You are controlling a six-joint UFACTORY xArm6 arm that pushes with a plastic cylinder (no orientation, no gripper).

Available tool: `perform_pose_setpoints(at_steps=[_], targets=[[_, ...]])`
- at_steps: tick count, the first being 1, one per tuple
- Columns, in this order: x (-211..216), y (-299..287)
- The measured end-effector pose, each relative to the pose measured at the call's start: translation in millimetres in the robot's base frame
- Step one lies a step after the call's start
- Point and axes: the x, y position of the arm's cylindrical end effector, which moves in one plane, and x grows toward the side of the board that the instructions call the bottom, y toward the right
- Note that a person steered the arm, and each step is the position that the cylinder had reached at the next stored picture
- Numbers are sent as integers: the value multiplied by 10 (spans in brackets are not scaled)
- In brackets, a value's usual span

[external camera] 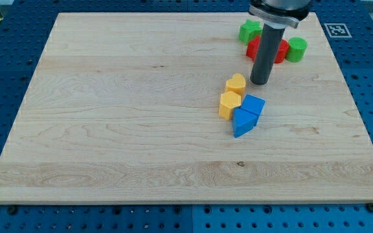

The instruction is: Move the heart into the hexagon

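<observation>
A yellow heart (236, 83) lies right of the board's middle, touching the yellow hexagon (229, 103) just below it. My tip (259, 82) rests on the board close to the heart's right side, with a small gap between them. A blue block (254, 104) and a blue triangular block (243, 122) sit against the hexagon's right and lower right.
At the view's top right, a green star-like block (250, 30), a red block (256, 47) partly hidden behind the rod, another red block (282, 51) and a green cylinder (296, 49) stand in a cluster. The wooden board (109, 116) lies on a blue perforated table.
</observation>
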Motion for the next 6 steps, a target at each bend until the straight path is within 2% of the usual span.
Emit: perform_pose_setpoints(at_steps=[2,3,4,6], targets=[[67,-407],[295,-457],[338,-476],[-230,-352]])
